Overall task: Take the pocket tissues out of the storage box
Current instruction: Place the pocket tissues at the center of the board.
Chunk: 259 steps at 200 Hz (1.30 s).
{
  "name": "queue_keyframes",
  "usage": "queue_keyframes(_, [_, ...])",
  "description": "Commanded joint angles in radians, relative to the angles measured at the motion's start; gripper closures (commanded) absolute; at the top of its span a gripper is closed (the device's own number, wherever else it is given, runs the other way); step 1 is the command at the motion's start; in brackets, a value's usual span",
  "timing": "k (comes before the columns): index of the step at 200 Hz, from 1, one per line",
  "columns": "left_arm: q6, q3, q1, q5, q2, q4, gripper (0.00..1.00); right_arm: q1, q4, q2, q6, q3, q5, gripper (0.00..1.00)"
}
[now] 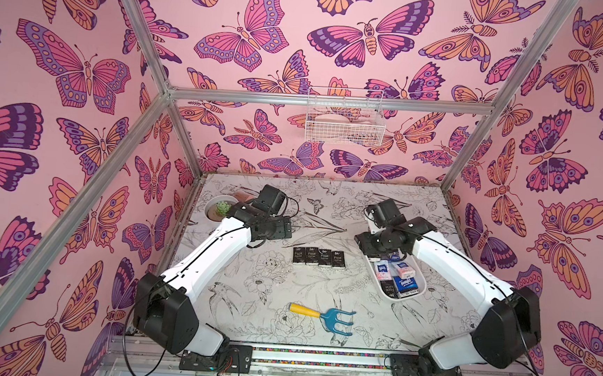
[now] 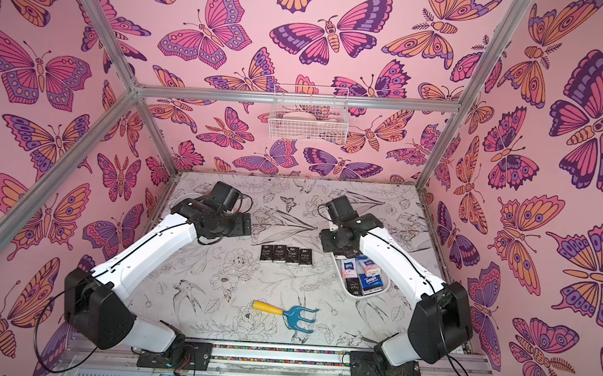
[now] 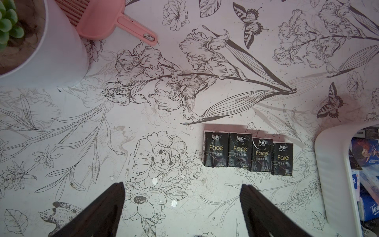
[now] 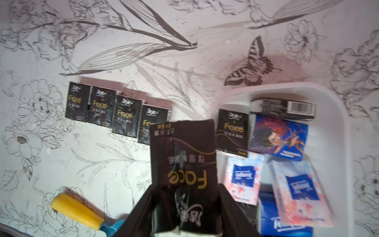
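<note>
The white storage box [image 1: 394,298] lies at the right of the table, with several pocket tissues [image 1: 401,275] in it: blue and white-blue Tempo packets [image 4: 299,188], a blue picture packet [image 4: 279,139] and a black Face one [image 4: 232,132]. My right gripper [image 4: 187,188] is shut on a black Face packet [image 4: 184,156], held up over the box's far left end [image 4: 328,98]. Several black Face packets [image 1: 318,257] lie in a row on the table left of the box. My left gripper [image 3: 182,185] hangs open and empty over bare table, on the near left side of that row [image 3: 248,153].
A blue hand rake with a yellow handle [image 1: 323,315] lies near the table's front. A round white plant pot [image 1: 218,208] and a pink dustpan [image 3: 106,20] stand at the back left. A white wire basket [image 1: 345,117] hangs on the back wall.
</note>
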Motion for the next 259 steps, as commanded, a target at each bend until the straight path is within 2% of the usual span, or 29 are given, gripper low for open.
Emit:
queue_keyframes(1, [0.003,-0.002,-0.003,0.003,-0.019,-0.024,0.06,0.045,0.14,0.03,0.132,-0.073,0.061,0.53])
queue_keyframes(31, [0.012,-0.012,-0.004,0.003,-0.027,-0.026,0.06,0.06,0.275,0.067,0.235,-0.155,0.108,0.53])
queue_keyframes(53, [0.018,-0.023,-0.003,-0.002,-0.037,-0.024,0.06,0.062,0.335,0.12,0.253,-0.194,0.129,0.54])
queue_keyframes(119, [0.017,-0.031,-0.001,-0.006,-0.043,-0.025,0.06,0.078,0.37,0.202,0.293,-0.221,0.173,0.52])
queue_keyframes(164, [0.021,-0.042,0.0,-0.011,-0.048,-0.025,0.06,0.087,0.36,0.244,0.304,-0.215,0.165,0.5])
queue_keyframes(225, [0.02,-0.039,0.004,-0.005,-0.045,-0.025,0.06,0.089,0.285,0.237,0.305,-0.187,0.169,0.4])
queue_keyframes(259, [0.018,-0.035,0.003,-0.001,-0.042,-0.024,0.06,0.089,0.259,0.216,0.3,-0.166,0.183,0.38])
